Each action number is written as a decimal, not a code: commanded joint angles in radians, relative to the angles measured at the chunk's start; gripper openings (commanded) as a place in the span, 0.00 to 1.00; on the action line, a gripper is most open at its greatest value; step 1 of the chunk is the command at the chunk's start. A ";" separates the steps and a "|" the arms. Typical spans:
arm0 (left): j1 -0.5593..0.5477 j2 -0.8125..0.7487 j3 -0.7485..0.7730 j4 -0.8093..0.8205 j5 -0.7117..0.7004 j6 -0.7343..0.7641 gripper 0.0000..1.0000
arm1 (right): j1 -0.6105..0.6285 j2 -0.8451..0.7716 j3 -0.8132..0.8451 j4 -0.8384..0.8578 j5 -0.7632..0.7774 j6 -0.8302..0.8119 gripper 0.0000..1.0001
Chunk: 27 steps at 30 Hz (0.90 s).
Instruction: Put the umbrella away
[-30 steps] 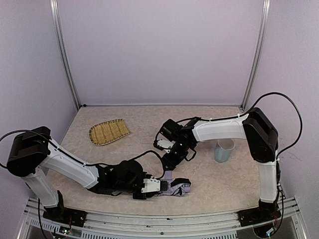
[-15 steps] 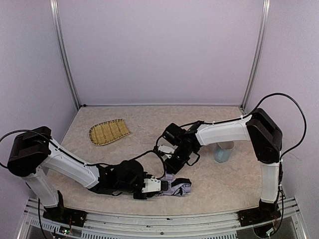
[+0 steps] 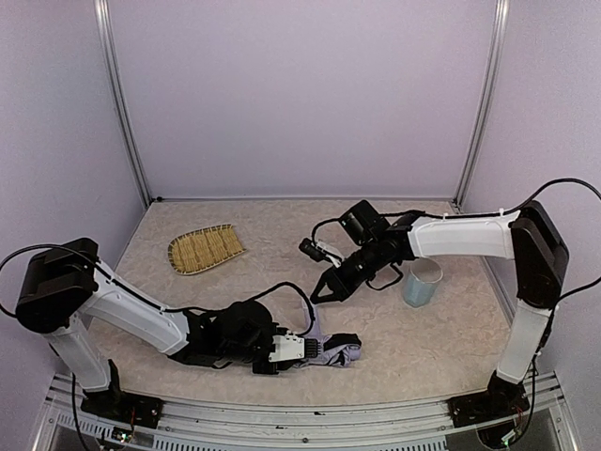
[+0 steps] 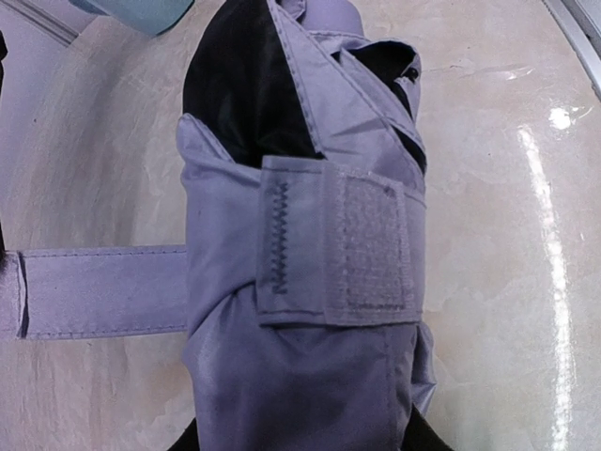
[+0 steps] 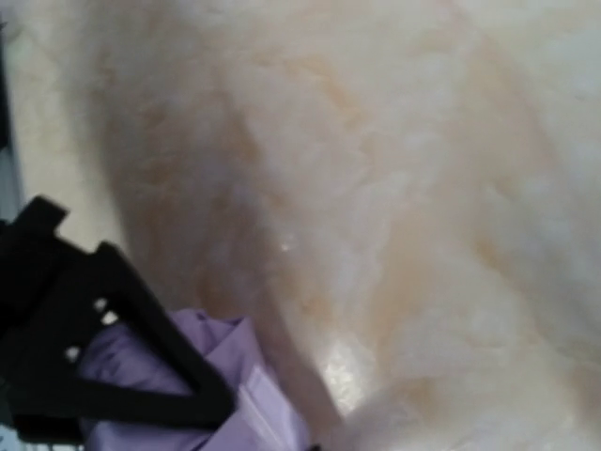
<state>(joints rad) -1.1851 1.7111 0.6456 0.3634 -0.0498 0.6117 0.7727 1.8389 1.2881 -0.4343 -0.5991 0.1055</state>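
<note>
The umbrella (image 3: 338,354) lies folded near the table's front edge, pale lavender with black lining. My left gripper (image 3: 297,349) is shut on its near end. In the left wrist view the umbrella (image 4: 300,282) fills the frame, its velcro tab on top and a strap (image 4: 103,291) pulled taut to the left; the dark fingertips (image 4: 192,442) show at either side of the fabric. My right gripper (image 3: 319,293) hovers shut on the strap's end, above and behind the umbrella. The blurred right wrist view shows the umbrella (image 5: 188,376) at lower left behind a black part of the left gripper.
A light blue cup (image 3: 422,283) stands to the right, close to the right forearm, and its edge shows in the left wrist view (image 4: 141,9). A woven straw tray (image 3: 206,248) lies at the back left. A black cable loops beside the left gripper.
My right gripper has shut on the strap and drawn back up, away from the umbrella. The left gripper and the umbrella have stayed in place.
</note>
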 commanded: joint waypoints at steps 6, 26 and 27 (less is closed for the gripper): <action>0.025 0.051 0.000 -0.168 0.094 -0.014 0.18 | -0.017 -0.130 -0.089 0.106 -0.091 -0.065 0.00; 0.265 0.220 0.269 -0.433 0.419 -0.186 0.00 | 0.185 -0.383 -0.426 0.344 -0.030 -0.178 0.00; 0.276 0.224 0.274 -0.438 0.435 -0.195 0.00 | 0.196 -0.390 -0.431 0.327 -0.006 -0.193 0.00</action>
<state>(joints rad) -0.9756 1.8561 0.9131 0.1024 0.3756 0.5076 0.8978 1.5265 0.8665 -0.1482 -0.5953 -0.0189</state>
